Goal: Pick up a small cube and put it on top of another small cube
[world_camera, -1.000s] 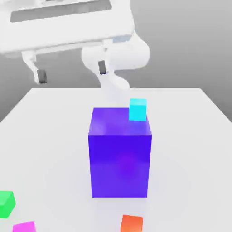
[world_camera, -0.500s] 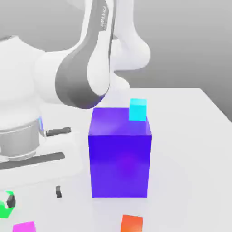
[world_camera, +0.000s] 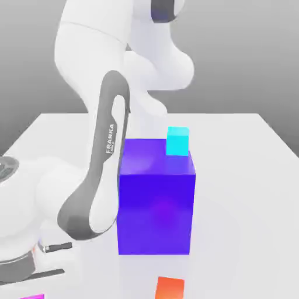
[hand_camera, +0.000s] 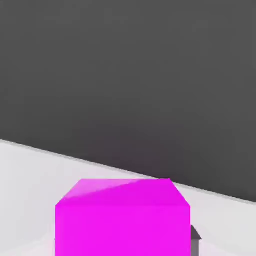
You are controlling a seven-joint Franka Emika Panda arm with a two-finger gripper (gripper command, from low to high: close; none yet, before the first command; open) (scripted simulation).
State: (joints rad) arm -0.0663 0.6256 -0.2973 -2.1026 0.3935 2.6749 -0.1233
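The arm (world_camera: pixel 96 175) hides the jaws, their state unclear; the magenta cube (hand_camera: pixel 122 217) and orange cube (world_camera: pixel 170 288) are cut off.

White table (world_camera: pixel 245 175) before a plain grey, seemingly featureless backdrop (world_camera: pixel 245 52).

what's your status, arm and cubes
Arm low by the table's near edge. Magenta cube close before hand camera. Cyan cube atop big blue block.

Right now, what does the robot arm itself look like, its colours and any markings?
The arm is glossy white with rounded, bulbous links. A dark grey band runs along its lower link and curves around the elbow joint, carrying white FRANKA lettering. A dark grey patch also marks the topmost joint.
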